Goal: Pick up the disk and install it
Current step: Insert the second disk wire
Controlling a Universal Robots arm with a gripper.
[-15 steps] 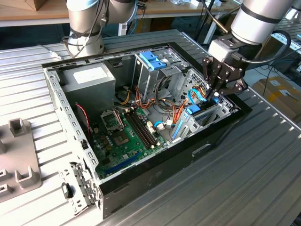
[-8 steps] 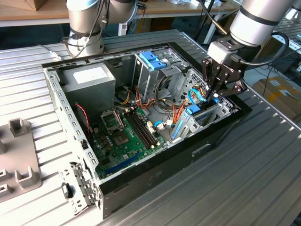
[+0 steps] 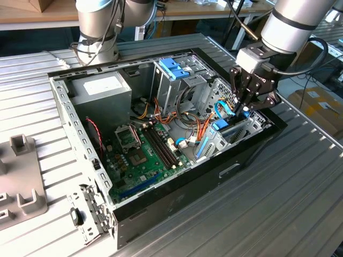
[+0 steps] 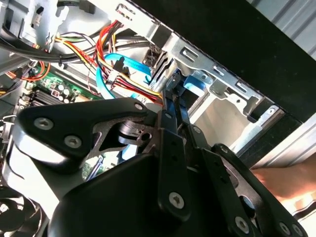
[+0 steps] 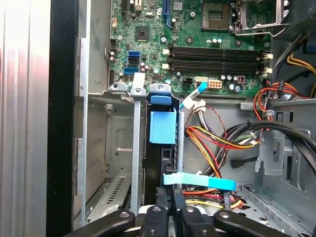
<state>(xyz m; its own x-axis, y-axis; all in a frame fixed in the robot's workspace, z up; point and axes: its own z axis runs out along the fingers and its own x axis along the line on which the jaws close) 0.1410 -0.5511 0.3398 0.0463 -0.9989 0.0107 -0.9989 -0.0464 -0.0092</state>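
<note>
Inside the open computer case [image 3: 64, 96], at its end on the exterior view's right, the gripper [image 3: 245, 110] reaches down into the drive bay. Its fingers [image 5: 170, 200] are close together, clamped on the upper edge of the disk [image 5: 160, 153], which stands on edge in the bay beside the coloured cables [image 5: 212, 143].

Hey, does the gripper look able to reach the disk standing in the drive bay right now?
Likely yes. The gripper hangs inside the open case right at the disk, whose near edge is exposed; the cables lie beside it, not between.
</note>
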